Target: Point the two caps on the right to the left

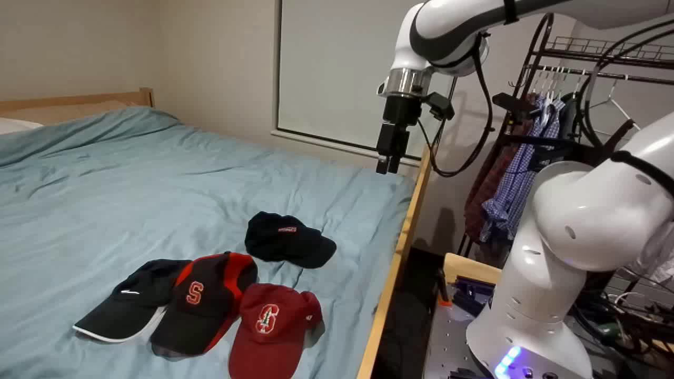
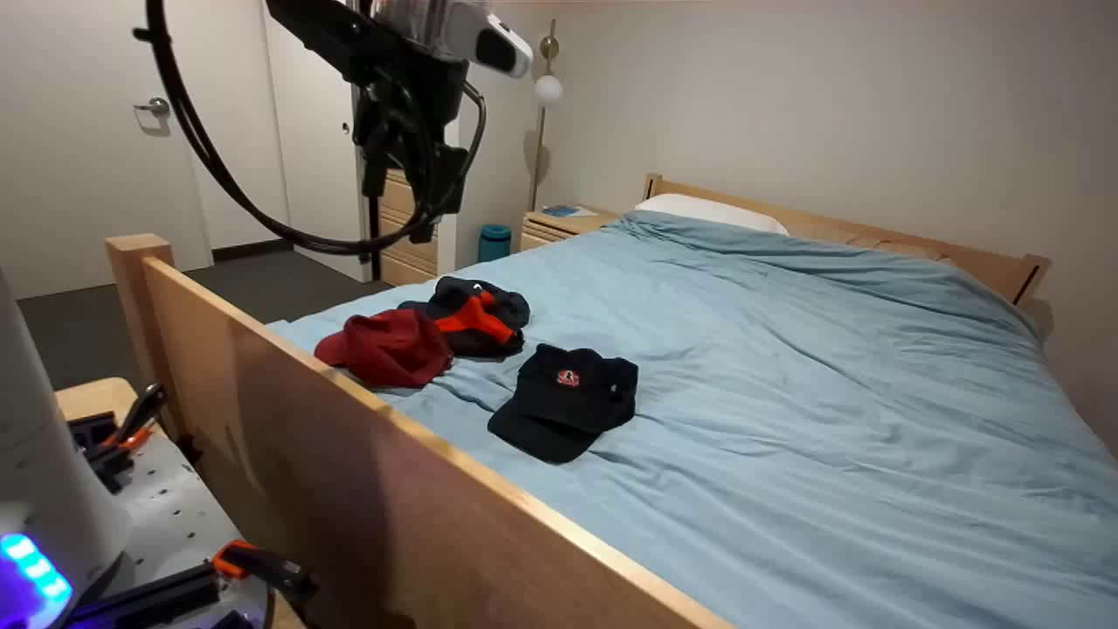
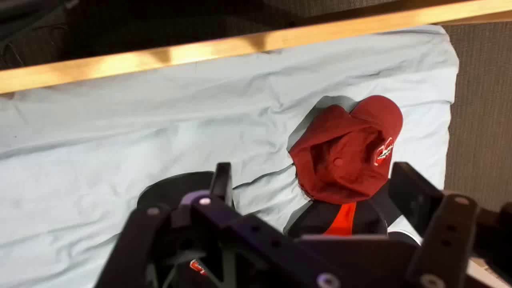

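Observation:
The black cap (image 1: 287, 239) lies on the bed with its brim toward the wooden rail; it also shows in an exterior view (image 2: 572, 397). In the wrist view the black cap (image 3: 172, 190) is mostly hidden behind a finger. The red cap (image 1: 274, 329) lies nearby, its brim toward the bottom of one exterior view; it also shows in an exterior view (image 2: 389, 348) and the wrist view (image 3: 340, 160). My gripper (image 1: 388, 164) hangs high above the bed near the rail, apart from all caps. In the wrist view its fingers (image 3: 312, 176) are wide apart, with nothing held.
A red-and-black cap (image 1: 202, 302) touches the red cap. A black cap with a pale-edged brim (image 1: 134, 300) lies beside it. The wooden bed rail (image 1: 392, 284) runs between the bed and the robot base. A clothes rack (image 1: 526, 105) stands behind the arm.

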`<state>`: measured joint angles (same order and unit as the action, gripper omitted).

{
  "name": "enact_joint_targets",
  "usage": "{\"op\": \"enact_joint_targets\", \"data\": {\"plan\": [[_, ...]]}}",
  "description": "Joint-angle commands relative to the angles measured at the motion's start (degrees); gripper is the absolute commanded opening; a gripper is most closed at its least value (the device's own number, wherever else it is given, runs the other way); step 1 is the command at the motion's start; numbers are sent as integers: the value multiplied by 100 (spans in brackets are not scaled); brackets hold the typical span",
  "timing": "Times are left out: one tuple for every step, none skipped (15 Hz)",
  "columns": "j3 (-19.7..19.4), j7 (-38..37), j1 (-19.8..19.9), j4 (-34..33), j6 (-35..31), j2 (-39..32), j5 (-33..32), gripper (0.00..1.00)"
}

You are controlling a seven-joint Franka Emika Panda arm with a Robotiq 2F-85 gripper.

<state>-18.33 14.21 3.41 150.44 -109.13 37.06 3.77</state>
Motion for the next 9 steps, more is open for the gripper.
{"op": "enact_joint_targets", "data": {"plan": [[148,88,166,-9,16,-36,95,100],[148,88,166,-9,16,-36,95,100],[148,88,166,-9,16,-36,95,100],[148,88,166,-9,16,-36,95,100],[148,88,166,-9,16,-36,95,100],[148,88,166,-9,16,-36,95,100],[149,148,106,-67,-73,-198,109,100],[166,259,12,-131,-235,-428,91,100],[178,360,-83,-188,-365,-634,116,100]]}}
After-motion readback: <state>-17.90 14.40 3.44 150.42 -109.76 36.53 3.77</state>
